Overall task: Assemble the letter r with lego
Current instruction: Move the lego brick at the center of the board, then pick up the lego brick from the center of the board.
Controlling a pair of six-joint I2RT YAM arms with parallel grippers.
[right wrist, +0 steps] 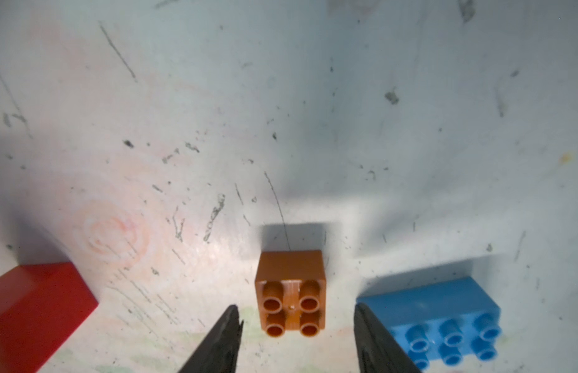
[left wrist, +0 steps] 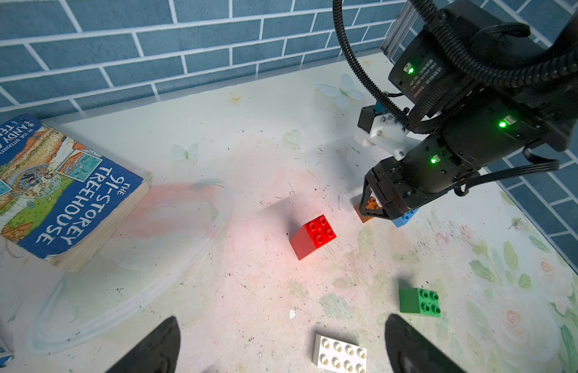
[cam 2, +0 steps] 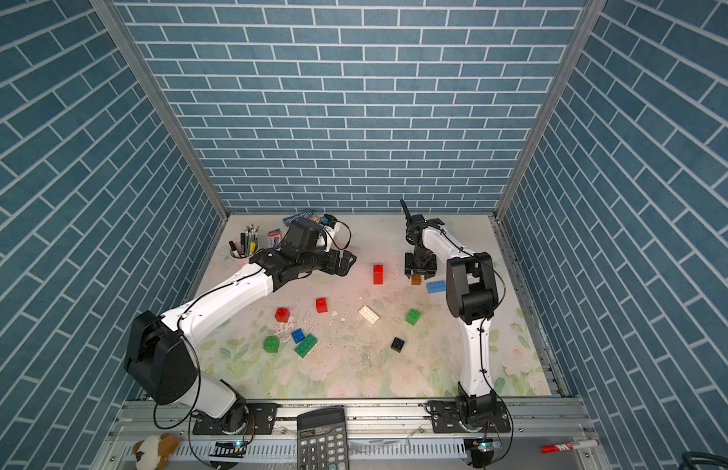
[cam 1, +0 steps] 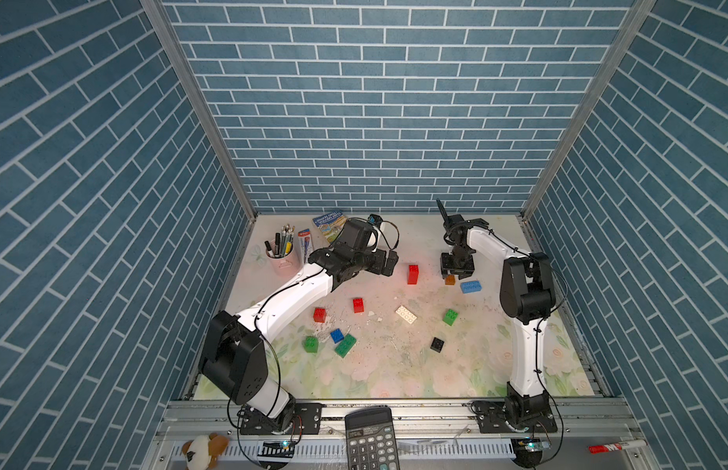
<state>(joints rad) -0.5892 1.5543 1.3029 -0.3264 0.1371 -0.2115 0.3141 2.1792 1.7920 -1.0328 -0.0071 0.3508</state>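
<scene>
Right gripper (right wrist: 296, 311): jaws parted, straddling brown brick (right wrist: 291, 277), a gap on either side, no contact. The brick sits studs-up on the surface (right wrist: 281, 97). Light blue brick (right wrist: 443, 310) just beside it, red brick (left wrist: 313, 235) near. White brick (left wrist: 341, 355) and green brick (left wrist: 420, 302) lie apart, nearer the robot. Left gripper (left wrist: 283, 323): spread wide, holding nothing. Book (left wrist: 64, 193) by the back wall reads "THE 91-STOREY TREEHOUSE"; author line cut off at "ANDY GR".
</scene>
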